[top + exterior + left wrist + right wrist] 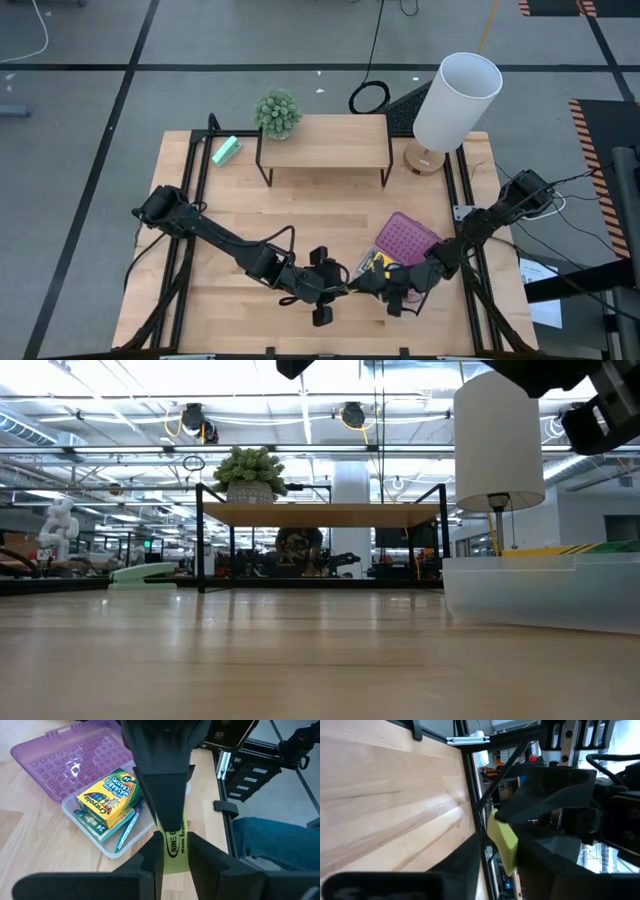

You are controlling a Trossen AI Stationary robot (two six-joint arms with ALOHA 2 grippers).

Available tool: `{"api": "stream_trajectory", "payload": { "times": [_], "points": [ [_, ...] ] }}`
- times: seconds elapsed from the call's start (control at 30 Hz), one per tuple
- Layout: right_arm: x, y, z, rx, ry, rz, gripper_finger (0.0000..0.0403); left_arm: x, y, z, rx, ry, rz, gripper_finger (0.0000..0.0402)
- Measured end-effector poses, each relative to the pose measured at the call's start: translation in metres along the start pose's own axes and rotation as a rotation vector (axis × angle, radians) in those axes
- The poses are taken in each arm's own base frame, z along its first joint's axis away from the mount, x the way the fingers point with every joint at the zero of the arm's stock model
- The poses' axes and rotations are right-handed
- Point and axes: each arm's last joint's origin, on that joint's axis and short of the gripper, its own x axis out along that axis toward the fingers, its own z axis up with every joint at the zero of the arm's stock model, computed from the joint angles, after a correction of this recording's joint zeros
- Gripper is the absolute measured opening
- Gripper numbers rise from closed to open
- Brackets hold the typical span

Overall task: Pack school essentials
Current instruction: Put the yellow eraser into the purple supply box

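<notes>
Near the table's front edge, the left gripper (176, 851) and right gripper (504, 851) both pinch the yellow eraser (175, 845) beside the open box (107, 842). One should loosen only once the other's hold is firm.

Arms, dark: two, one from each side of the surface (200, 300).
Clear box (107, 845): one, with one purple lid (75, 762) open beside it.
Crayon box (112, 795), yellow-green: one, in the clear box.
Patterned card pack (95, 824), greenish: one, under the crayon box.
Pencil or pen (127, 830), light-coloured: one showing beside the crayons.
Yellow eraser (175, 847), printed in black: one, held between the two arms' jaws.
Mint-green block (227, 151): one.
Wooden riser shelf (325, 140): one.
Potted plant (278, 113): one.
Lamp (455, 100), white shade: one.
</notes>
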Motion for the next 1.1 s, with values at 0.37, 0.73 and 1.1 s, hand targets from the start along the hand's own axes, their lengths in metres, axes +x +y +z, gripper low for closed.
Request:
{"api": "stream_trajectory", "payload": {
  "times": [0.37,0.73,1.1],
  "points": [
    [0.0,0.0,0.001,0.023,-0.014,0.004,0.0015,0.0,0.0,0.0,-0.001,0.001,0.002,0.0078],
    [-0.013,0.008,0.024,0.303,-0.053,0.021,0.0024,-0.009,-0.006,0.001,0.02,-0.022,0.013,0.0194],
    [-0.066,0.041,0.073,0.571,0.105,-0.008,0.0015,-0.012,-0.005,-0.002,0.02,-0.002,0.069,0.0225]
  ]
}}
